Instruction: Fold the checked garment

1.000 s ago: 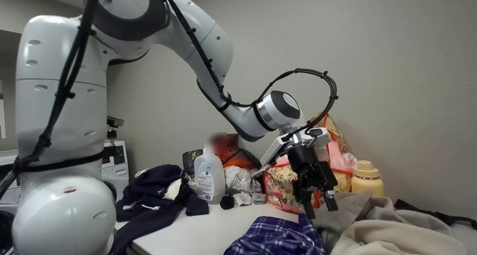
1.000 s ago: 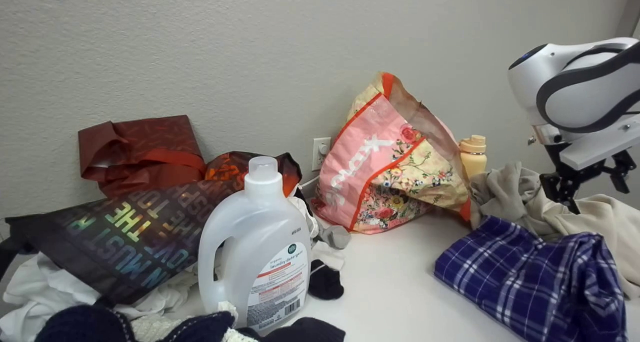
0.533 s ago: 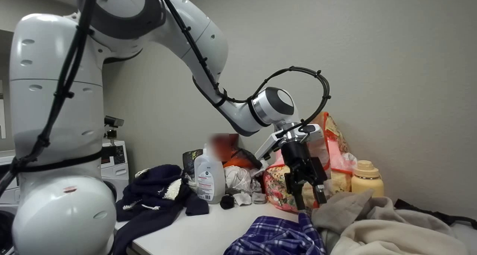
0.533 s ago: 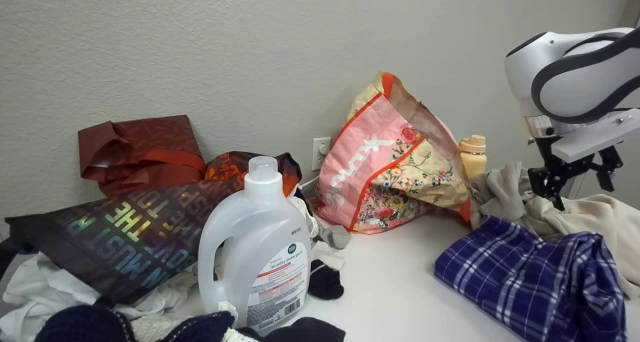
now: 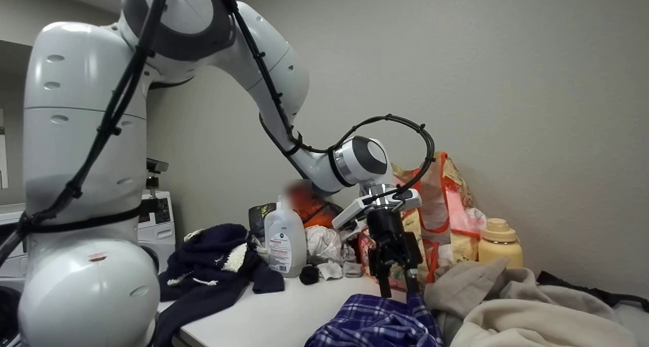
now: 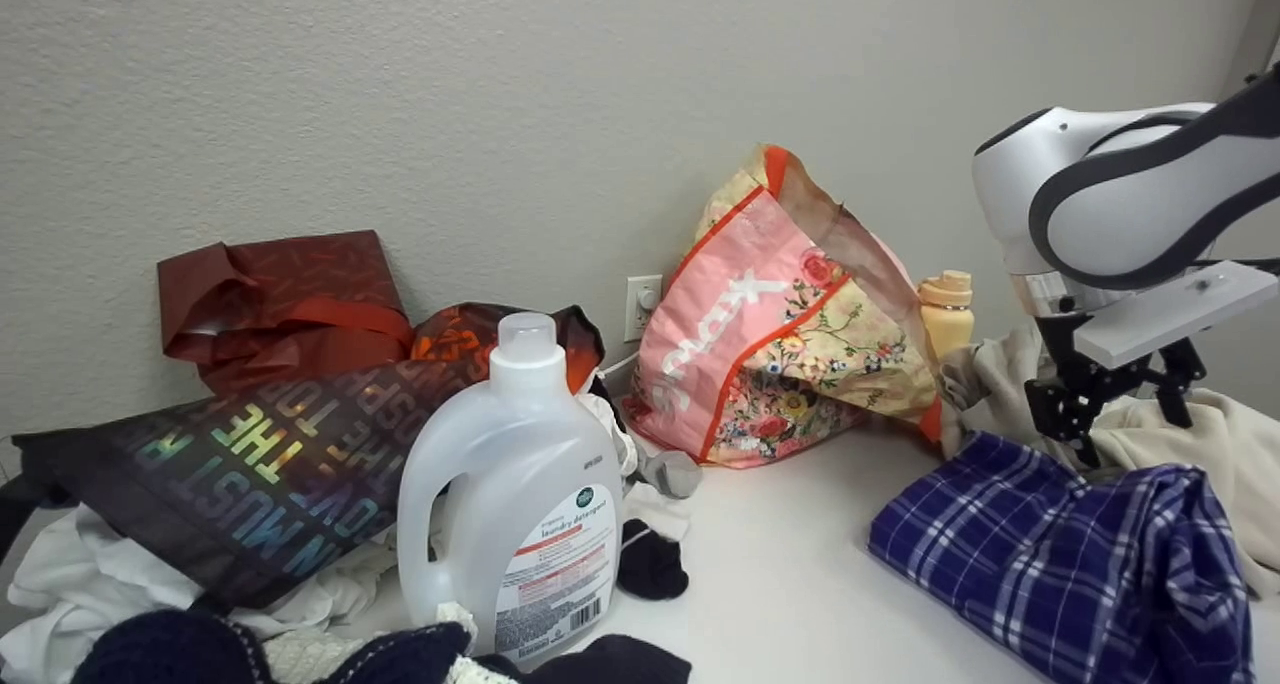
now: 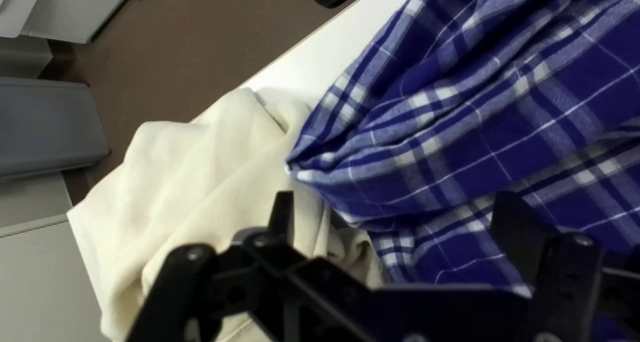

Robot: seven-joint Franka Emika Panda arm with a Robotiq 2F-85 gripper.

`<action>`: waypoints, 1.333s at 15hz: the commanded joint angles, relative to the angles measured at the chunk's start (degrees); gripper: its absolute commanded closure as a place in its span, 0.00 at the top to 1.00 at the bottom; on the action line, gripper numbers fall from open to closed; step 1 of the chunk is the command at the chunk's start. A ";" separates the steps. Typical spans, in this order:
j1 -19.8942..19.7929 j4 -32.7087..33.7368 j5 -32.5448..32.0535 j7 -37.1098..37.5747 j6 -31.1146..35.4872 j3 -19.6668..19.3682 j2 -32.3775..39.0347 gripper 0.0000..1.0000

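Note:
The checked garment, blue with white and dark plaid, lies in a bunched, partly folded heap on the white table. It shows in both exterior views [image 5: 372,322] [image 6: 1050,554] and fills much of the wrist view [image 7: 450,147]. My gripper [image 5: 399,289] is open and empty, pointing down just over the garment's far edge, near the beige pile; it also shows in an exterior view [image 6: 1133,440]. In the wrist view the gripper's fingers [image 7: 395,199] stand wide apart, one over beige cloth and one over the checked garment. Whether the tips touch cloth is unclear.
A beige cloth pile [image 5: 542,319] lies against the checked garment. A floral bag [image 6: 780,364] and a yellow bottle [image 5: 499,245] stand behind. A detergent bottle [image 6: 520,504], a dark navy garment [image 5: 218,266] and socks [image 6: 650,562] are on the table [image 6: 760,574].
My gripper has moved left in both exterior views, rising slightly at first and then dropping closer to the checked garment. It stays open. The garment has not visibly moved.

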 commanded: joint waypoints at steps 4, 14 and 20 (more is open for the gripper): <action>-0.09 -1.03 -2.38 0.99 1.44 -0.94 5.49 1.00; -0.35 0.55 -10.77 4.87 -2.95 -5.64 12.78 1.00; -0.20 1.26 -9.66 2.53 -5.63 -5.36 10.96 1.00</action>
